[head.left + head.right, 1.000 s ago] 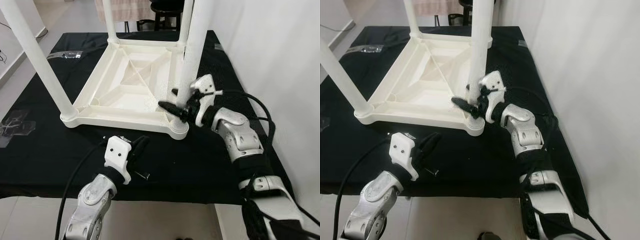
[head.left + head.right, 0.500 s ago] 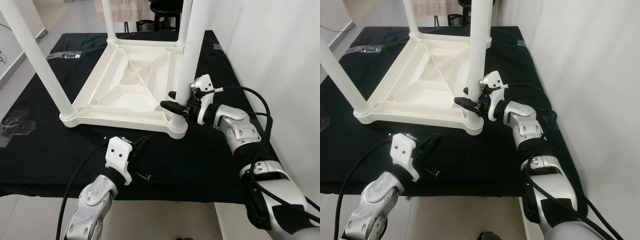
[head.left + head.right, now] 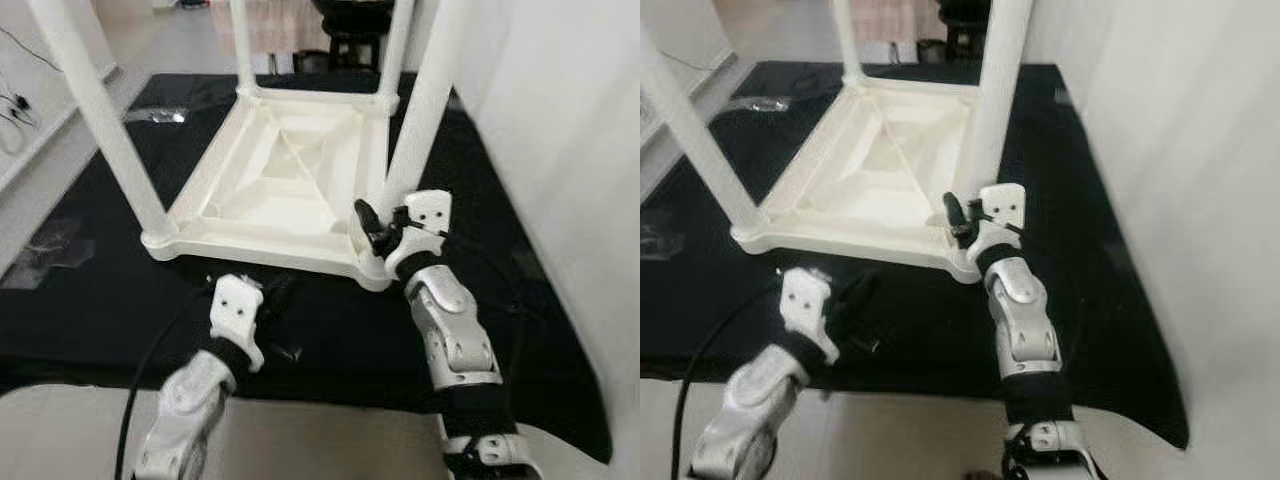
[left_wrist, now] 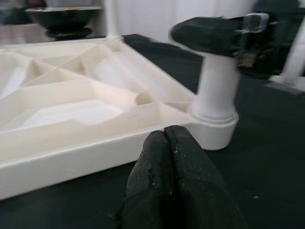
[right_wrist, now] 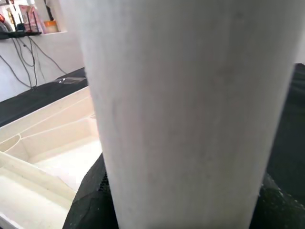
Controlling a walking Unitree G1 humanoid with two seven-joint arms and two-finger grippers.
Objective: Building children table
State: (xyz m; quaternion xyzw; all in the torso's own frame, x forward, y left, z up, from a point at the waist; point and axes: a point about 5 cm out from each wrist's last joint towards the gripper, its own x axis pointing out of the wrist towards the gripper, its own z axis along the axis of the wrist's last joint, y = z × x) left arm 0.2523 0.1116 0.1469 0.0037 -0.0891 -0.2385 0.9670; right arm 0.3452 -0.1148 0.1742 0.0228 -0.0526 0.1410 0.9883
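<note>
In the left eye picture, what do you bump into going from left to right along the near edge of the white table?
Near-left leg → left gripper → right gripper → near-right leg.

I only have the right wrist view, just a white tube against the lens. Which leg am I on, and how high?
Observer: The right gripper clasps the near right leg low down, just above its socket in the upturned table top.
Operator: Where is the left gripper?
Observer: The left gripper hovers over the black cloth in front of the table top's near edge, fingers shut, holding nothing.
</note>
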